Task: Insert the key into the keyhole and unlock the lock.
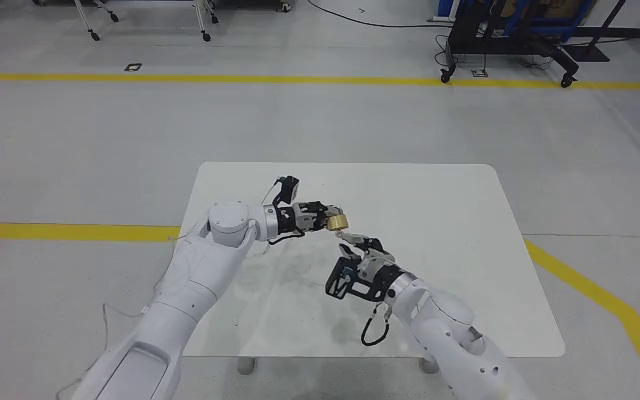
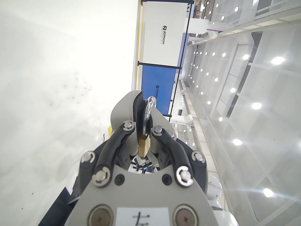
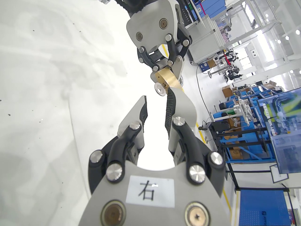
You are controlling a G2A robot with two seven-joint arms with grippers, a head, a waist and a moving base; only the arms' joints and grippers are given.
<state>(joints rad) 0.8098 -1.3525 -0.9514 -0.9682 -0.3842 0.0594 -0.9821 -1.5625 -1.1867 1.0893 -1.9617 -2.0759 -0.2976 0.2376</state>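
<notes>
A brass padlock hangs above the middle of the white table, with my left gripper shut on it. In the right wrist view the padlock sticks out of the left gripper, and the silver key sits with its round head against the lock's end face. My right gripper stands open just short of the key, one fingertip close to the lock body. In the left wrist view the brass body lies between the shut fingers.
The right gripper hovers just in front of the padlock, over the table's centre. Bare tabletop surrounds both arms. Yellow floor lines and wheeled racks lie far beyond the table's back edge.
</notes>
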